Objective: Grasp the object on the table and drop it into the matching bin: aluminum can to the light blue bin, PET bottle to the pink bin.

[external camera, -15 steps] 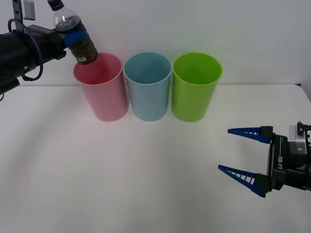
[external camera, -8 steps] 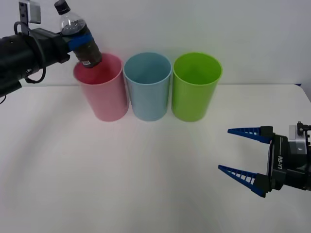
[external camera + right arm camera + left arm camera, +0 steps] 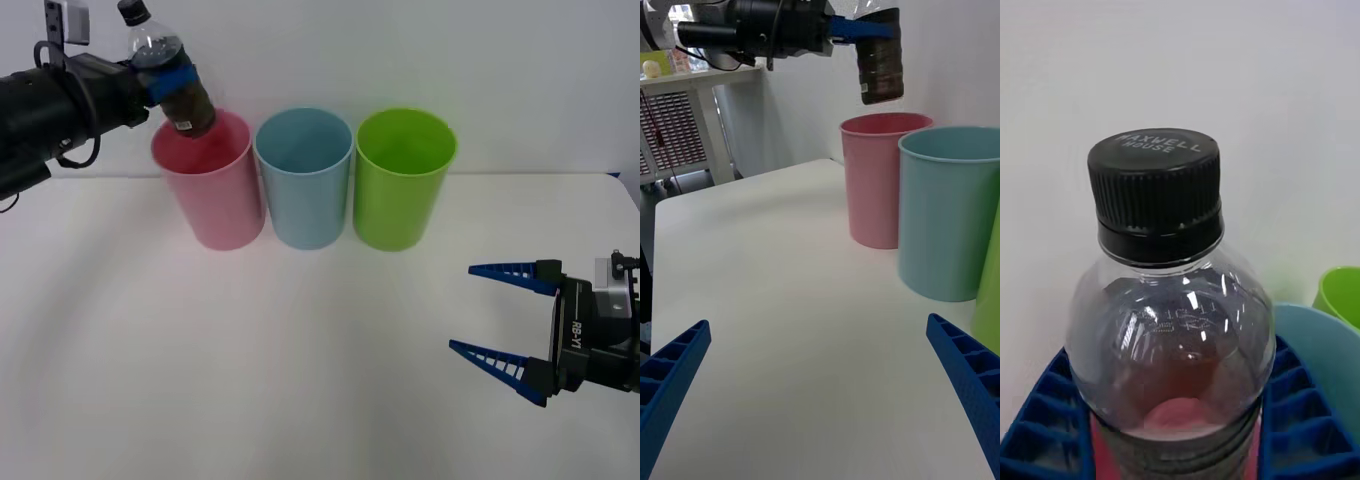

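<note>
The PET bottle (image 3: 172, 80), clear with a black cap and a dark brown lower body, hangs tilted just above the rim of the pink bin (image 3: 210, 185). My left gripper (image 3: 165, 80) is opening around its middle, reaching in from the far left. The right wrist view shows the bottle (image 3: 880, 64) over the pink bin (image 3: 876, 180), with the light blue bin (image 3: 951, 214) beside it. The bottle (image 3: 1169, 300) sits between blue fingers (image 3: 1045, 420) in the left wrist view. My right gripper (image 3: 500, 325) stands open well above the white table (image 3: 300, 360) at the near right.
The light blue bin (image 3: 304, 180) stands in the middle of the row, and a green bin (image 3: 403, 180) to its right. A white wall rises behind the bins. The table's right edge (image 3: 625, 200) is near my right arm.
My left gripper has carried the bottle a little to the right over the pink bin's rim. The right arm has not moved.
</note>
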`<state>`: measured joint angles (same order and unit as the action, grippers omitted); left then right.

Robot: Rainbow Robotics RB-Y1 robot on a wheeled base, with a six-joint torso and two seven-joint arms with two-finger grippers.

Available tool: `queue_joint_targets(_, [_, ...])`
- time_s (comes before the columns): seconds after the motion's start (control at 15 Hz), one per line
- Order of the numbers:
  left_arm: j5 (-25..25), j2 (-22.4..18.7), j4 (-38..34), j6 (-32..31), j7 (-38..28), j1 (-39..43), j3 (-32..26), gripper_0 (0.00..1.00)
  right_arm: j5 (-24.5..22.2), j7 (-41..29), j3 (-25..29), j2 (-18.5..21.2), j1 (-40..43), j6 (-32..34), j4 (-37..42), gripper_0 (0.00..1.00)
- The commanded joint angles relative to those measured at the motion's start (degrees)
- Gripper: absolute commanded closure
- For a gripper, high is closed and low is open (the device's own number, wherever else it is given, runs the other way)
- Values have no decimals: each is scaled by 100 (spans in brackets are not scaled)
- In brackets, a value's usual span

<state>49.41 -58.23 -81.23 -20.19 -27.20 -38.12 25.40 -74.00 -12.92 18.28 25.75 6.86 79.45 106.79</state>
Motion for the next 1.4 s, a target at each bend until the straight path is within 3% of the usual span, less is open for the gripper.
queue_joint_targets(0.07, [7,40,2,33,48,-11,0,0,0,0,0,0,0,0,0,0])
queue_joint_targets(0.73, [-300,40,-42,-64,188,-3,-9,0,0,0,0,0,0,0,0,0])
queue_joint_targets(0.87, [-757,-66,-24,-257,470,50,-9,0,0,0,0,0,0,0,0,0])
queue_joint_targets(1.13, [-2313,-725,-59,-969,1682,507,-141,0,0,0,0,0,0,0,0,0])
queue_joint_targets(1.4, [-2497,-883,-384,-1699,1964,1808,-1327,0,0,0,0,0,0,0,0,0])
